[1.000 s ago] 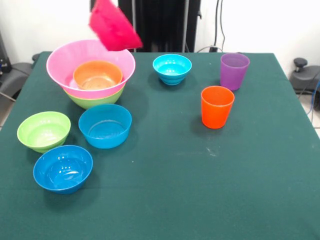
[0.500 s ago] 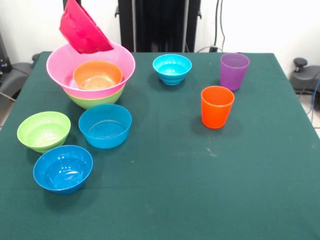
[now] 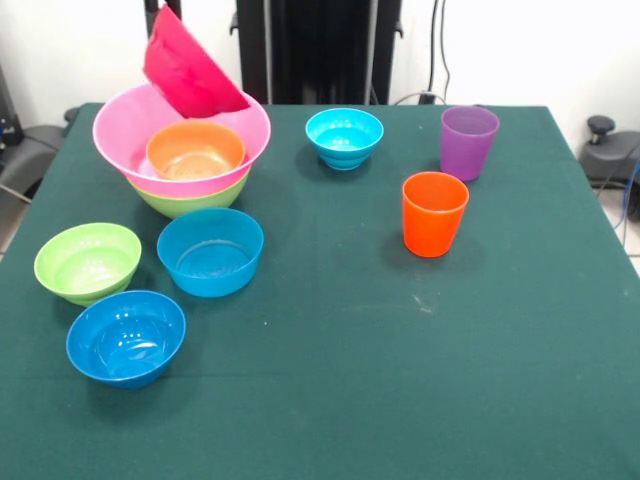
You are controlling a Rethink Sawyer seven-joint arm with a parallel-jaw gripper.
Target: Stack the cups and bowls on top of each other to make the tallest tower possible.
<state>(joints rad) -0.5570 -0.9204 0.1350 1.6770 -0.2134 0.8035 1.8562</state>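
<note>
A magenta-red bowl [image 3: 192, 72] hangs tilted in the air over the far rim of the huge pink bowl [image 3: 112, 142]. Only a dark bit of my gripper [image 3: 160, 14] shows at the top edge behind it, holding the bowl. The pink bowl sits in a large lime green bowl [image 3: 186, 204] and holds an orange bowl [image 3: 195, 151]; this is the tower. A small lime green bowl [image 3: 87, 263], a blue bowl [image 3: 210, 251], a darker blue bowl [image 3: 125, 338] and a cyan bowl [image 3: 344, 137] stand apart. The purple cup [image 3: 468, 142] and the orange cup [image 3: 434, 214] stand upright at the right.
The green table cloth [image 3: 400, 380] covers the table. The robot's black pedestal [image 3: 320, 50] stands beyond the far edge. Dark equipment sits off the table at the left [image 3: 20, 150] and right [image 3: 605, 150].
The magenta-red bowl swung left across the pink bowl's far rim, then came back a little to the right and lower. Nothing else moved.
</note>
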